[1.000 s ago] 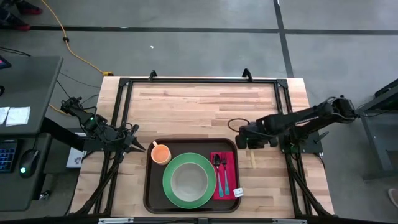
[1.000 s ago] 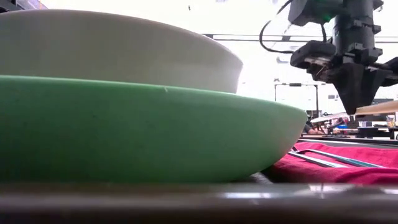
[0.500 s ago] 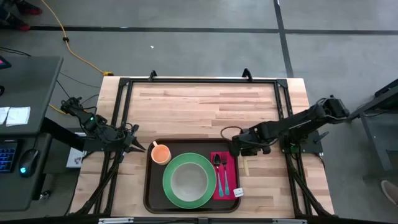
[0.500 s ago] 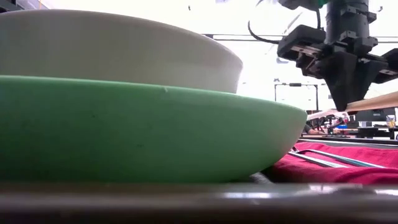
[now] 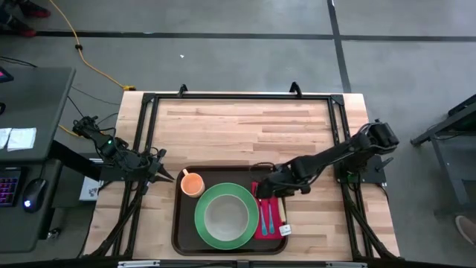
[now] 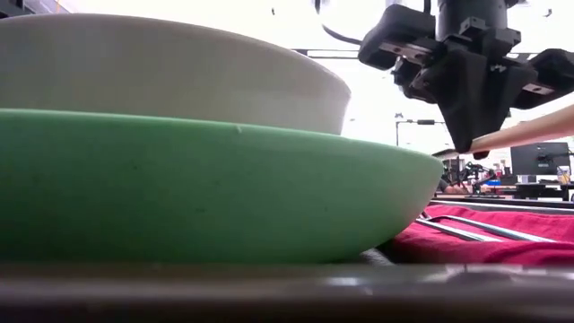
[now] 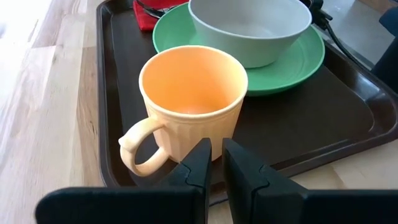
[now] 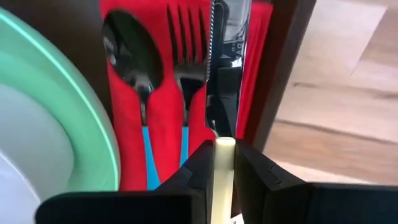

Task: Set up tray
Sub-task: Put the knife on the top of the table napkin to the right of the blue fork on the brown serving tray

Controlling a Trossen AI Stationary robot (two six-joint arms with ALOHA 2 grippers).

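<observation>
Your right tool [image 8: 224, 163] grips a knife by its pale handle [image 8: 224, 180] above the red napkin [image 8: 177, 112] on the tray [image 5: 181, 227] — left tool [image 7: 216, 163] nearly clenched, empty, left of the orange mug [image 7: 189, 106].

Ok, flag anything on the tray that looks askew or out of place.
Nothing stands out. On the tray, the cup is upright, bowl centred on the green plate, spoon and fork parallel on the red napkin.

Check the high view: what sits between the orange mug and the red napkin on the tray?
The green plate with the white bowl on it lies between the orange mug and the red napkin, all on the tray.
</observation>
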